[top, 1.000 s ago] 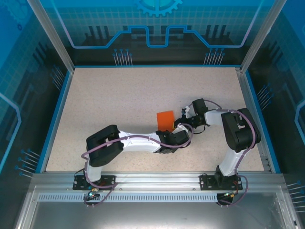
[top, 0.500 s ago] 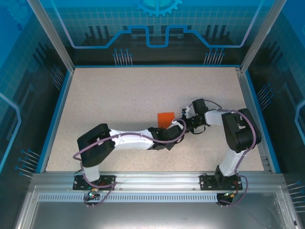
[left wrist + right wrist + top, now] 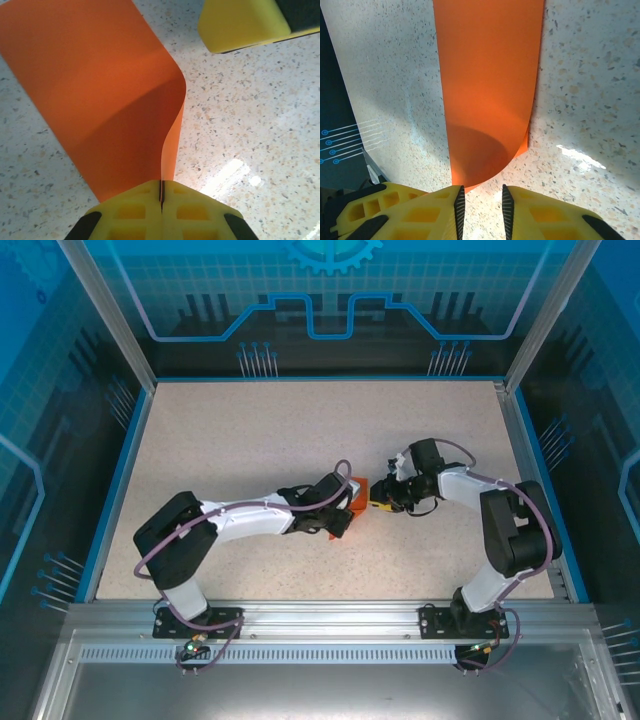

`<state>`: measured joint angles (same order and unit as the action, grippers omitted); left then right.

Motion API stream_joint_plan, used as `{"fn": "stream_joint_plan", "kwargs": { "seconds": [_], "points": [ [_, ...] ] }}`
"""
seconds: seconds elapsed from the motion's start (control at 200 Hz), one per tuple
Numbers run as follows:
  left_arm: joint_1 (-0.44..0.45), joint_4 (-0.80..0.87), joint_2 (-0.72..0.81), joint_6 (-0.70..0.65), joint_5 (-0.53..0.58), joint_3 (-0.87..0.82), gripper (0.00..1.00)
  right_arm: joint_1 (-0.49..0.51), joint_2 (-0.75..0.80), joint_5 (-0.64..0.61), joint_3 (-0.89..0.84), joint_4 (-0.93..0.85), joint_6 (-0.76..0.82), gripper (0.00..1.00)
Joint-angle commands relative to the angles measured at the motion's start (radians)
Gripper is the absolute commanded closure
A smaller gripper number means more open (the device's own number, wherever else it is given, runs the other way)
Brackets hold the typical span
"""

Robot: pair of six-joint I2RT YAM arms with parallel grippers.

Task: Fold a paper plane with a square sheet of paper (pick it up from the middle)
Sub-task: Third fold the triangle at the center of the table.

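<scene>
**Item 1, sheet of paper** (image 3: 357, 496): orange. It is held near the middle of the desk (image 3: 250, 430), between the 2 arms. It is bent into a loose curl with no sharp crease, and its far end appears to rest on the desk.

**Item 2, left hand** (image 3: 161, 192): clamped tight on the near end of the sheet. 1 second earlier a wider, flatter patch of orange was shown from above. Since then this hand has been closed and the arm swung further over the sheet.

**Item 3, right hand** (image 3: 481, 200): jaws slightly parted, nothing between them, set just short of the curled end. Its grip has been loosened over the last second.

**Status:** the sheet is judged to have been passed to the left hand alone. The pickup is judged done and the folding barely begun, with no plane shape formed yet.
</scene>
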<state>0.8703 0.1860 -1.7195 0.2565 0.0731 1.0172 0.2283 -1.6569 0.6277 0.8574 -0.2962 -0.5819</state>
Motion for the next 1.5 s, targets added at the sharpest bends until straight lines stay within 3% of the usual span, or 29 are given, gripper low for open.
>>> {"fn": "stream_joint_plan", "kwargs": {
  "seconds": [0.0,0.84,1.491],
  "points": [
    [-0.024,-0.026,-0.005,0.011,-0.098,-0.006,1.0,-0.004,0.017,-0.005,0.017,-0.037,0.013,0.74],
    [-0.181,-0.05,-0.087,-0.01,-0.29,0.004,1.0,0.091,-0.052,-0.065,0.107,-0.058,-0.002,0.78],
    [-0.208,-0.039,-0.132,-0.022,-0.302,0.039,0.98,0.123,-0.018,-0.05,0.07,-0.036,-0.022,0.78]
  ]
}}
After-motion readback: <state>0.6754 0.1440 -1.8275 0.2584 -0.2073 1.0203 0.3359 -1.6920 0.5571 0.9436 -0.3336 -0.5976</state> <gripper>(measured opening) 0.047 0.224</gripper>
